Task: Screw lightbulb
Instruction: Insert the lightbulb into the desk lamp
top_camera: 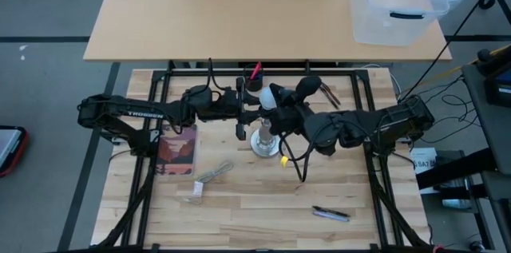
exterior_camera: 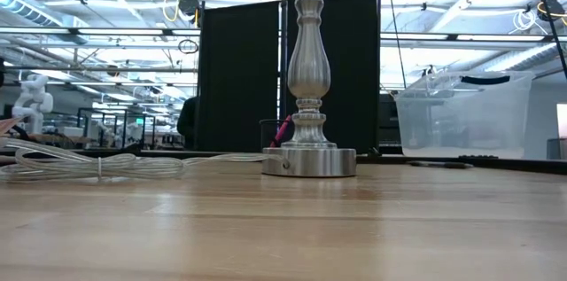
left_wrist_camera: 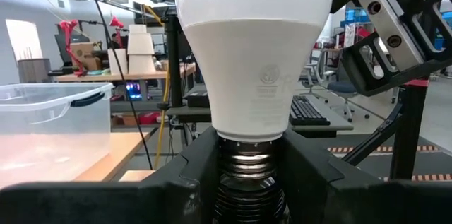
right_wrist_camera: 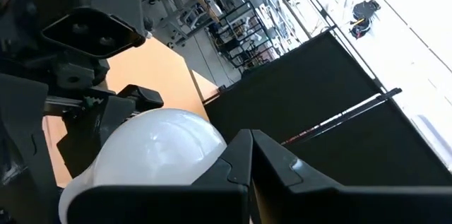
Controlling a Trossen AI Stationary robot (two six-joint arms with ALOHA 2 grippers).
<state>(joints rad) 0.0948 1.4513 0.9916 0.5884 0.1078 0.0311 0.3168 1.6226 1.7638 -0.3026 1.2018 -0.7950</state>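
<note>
The frosted white lightbulb (top_camera: 269,97) stands upright on top of the silvery stand (exterior_camera: 308,95). The stand's disc foot (top_camera: 266,144) rests on the wooden table. The bulb's threaded base (left_wrist_camera: 248,162) sinks into the dark socket (left_wrist_camera: 248,206). My left gripper (left_wrist_camera: 248,181) reaches in level from the table's left, with one finger on each side of the bulb's threads. My right gripper (right_wrist_camera: 251,164), fingers shut, comes level from the right, close beside the bulb's globe (right_wrist_camera: 159,153). My left gripper has the bulb's threaded base between its two fingers. They come level from the table's left, one finger on each side. The stand is upright with its foot on the table. My right gripper's shut fingers (right_wrist_camera: 236,160) lie beside the globe's upper side. I cannot tell whether they touch it.
A clear plastic bin (top_camera: 395,5) sits on the far table. A coiled clear cord (top_camera: 209,177) and a brown booklet (top_camera: 177,151) lie left of the stand. A pen (top_camera: 331,213) lies near the front right. A cup with red pens (top_camera: 254,84) stands behind the bulb.
</note>
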